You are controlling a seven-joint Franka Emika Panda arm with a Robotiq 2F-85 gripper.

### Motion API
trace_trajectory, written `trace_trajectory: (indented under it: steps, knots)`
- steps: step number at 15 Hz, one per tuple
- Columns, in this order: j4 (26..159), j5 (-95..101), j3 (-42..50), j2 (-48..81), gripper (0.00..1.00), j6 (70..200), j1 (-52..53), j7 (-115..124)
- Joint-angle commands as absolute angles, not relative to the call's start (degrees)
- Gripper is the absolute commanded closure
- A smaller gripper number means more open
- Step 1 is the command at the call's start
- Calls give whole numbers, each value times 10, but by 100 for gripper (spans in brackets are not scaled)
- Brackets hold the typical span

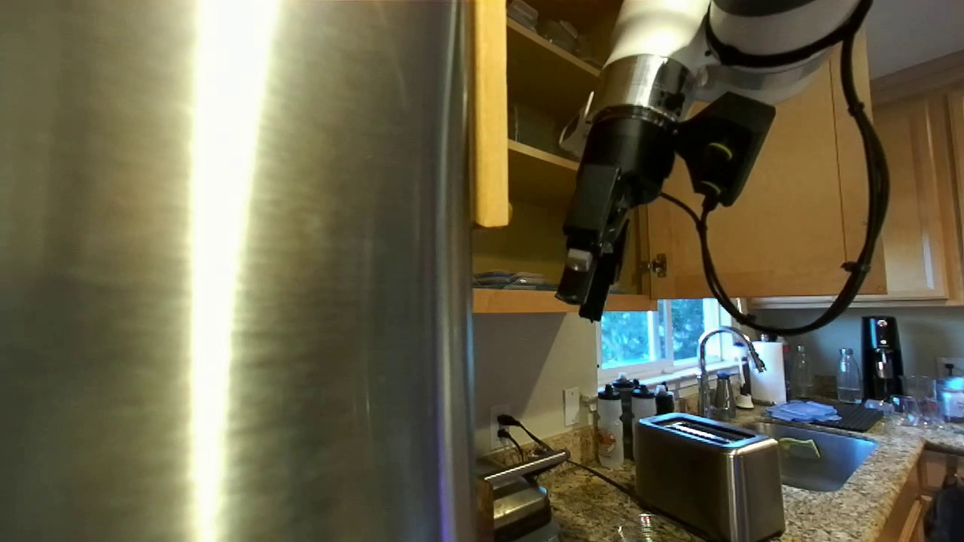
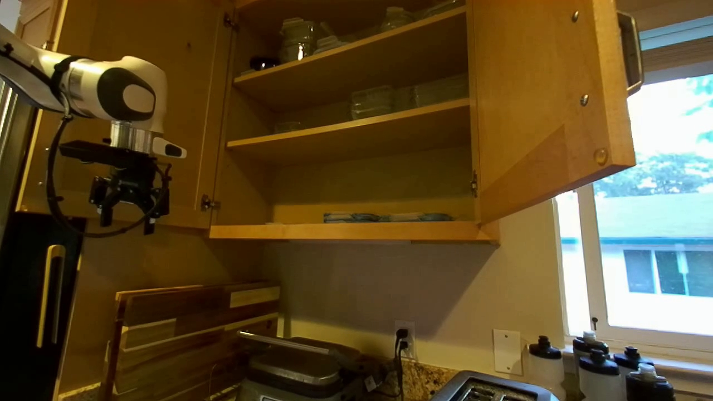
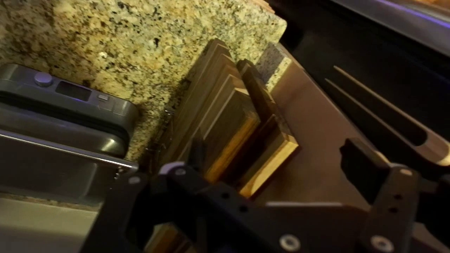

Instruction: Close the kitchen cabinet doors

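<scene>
Brushed steel fills the foreground of an exterior view, belonging to a big refrigerator (image 1: 339, 263), and just past its edge the near cabinet door (image 1: 491, 120) of honey-coloured wood shows edge-on, standing open. Beyond that hangs the gripper (image 2: 128, 221), pointing downward from the white arm (image 2: 83, 88), its fingers (image 2: 106, 216) spread well apart; in an exterior view it shows in front of the inner face of that door, and whether the two touch cannot be told. Below, in the wrist view, wooden cutting boards (image 3: 228, 119) stand upright beside a grey appliance (image 3: 66, 131) on the speckled counter (image 3: 140, 35), while a steel toaster (image 1: 708, 474) sits farther along it. Higher up, the far cabinet door (image 2: 540, 100), with its metal bar handle (image 2: 632, 53), is swung out as well, so the shelves (image 2: 334, 127) between the two panels lie in plain sight, bearing clear containers (image 2: 372, 101) and, at the bottom, flat blue-and-white packets (image 2: 384, 217). Past the toaster, black-capped bottles (image 1: 610, 429) are grouped near the wall (image 2: 445, 278), and farther back a sink (image 1: 836, 455) is set into the counter, with a curved faucet (image 1: 704, 380) beside it and a white-framed window (image 2: 592, 256) at the rear, a pale building (image 2: 657, 306) showing through it.
</scene>
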State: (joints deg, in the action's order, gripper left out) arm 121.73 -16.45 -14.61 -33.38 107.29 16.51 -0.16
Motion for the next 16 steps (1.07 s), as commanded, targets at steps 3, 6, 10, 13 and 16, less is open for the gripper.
trace_trajectory:
  steps: [3,6,10,13,16]
  knots:
    - [1158,-203,-147,-316,0,1043,221,-79]
    - [1142,-209,-149,-313,0,1041,237,-99]
    - [1116,-273,-138,-286,0,1031,270,-169]
    - [1086,-290,-153,-256,0,1008,274,-184]
    - [1054,-294,-165,-225,0,979,276,-190]
